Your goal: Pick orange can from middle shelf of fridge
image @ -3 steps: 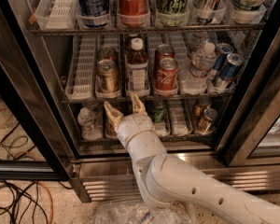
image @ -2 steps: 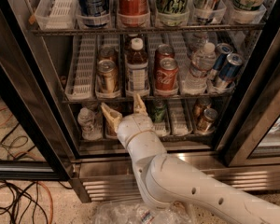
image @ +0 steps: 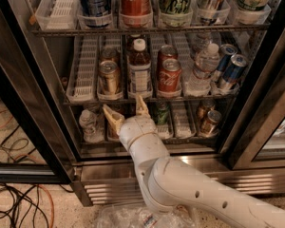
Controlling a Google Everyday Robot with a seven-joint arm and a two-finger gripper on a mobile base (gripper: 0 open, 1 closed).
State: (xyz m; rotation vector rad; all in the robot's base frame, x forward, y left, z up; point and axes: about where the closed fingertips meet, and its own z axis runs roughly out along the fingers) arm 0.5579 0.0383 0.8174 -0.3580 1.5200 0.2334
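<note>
The orange can (image: 109, 77) stands upright at the front of a white slotted lane tray on the middle shelf (image: 83, 98) of the fridge (image: 47, 113), second lane from the left. Another copper can stands behind it. My gripper (image: 127, 109) is open, its two tan fingers spread apart just below the shelf's front edge. It is below and slightly right of the orange can and does not touch it. The white arm rises from the lower right.
A brown bottle (image: 139, 70) and two red Coca-Cola cans (image: 169, 76) stand right of the orange can, then a water bottle (image: 204, 65) and blue-and-silver cans (image: 232, 71). Tall cans in clear cups (image: 135, 4) fill the upper rack. Cables (image: 16, 203) lie on the floor at the left.
My gripper has stayed just below the middle shelf's front edge. The cans and bottles have not moved.
</note>
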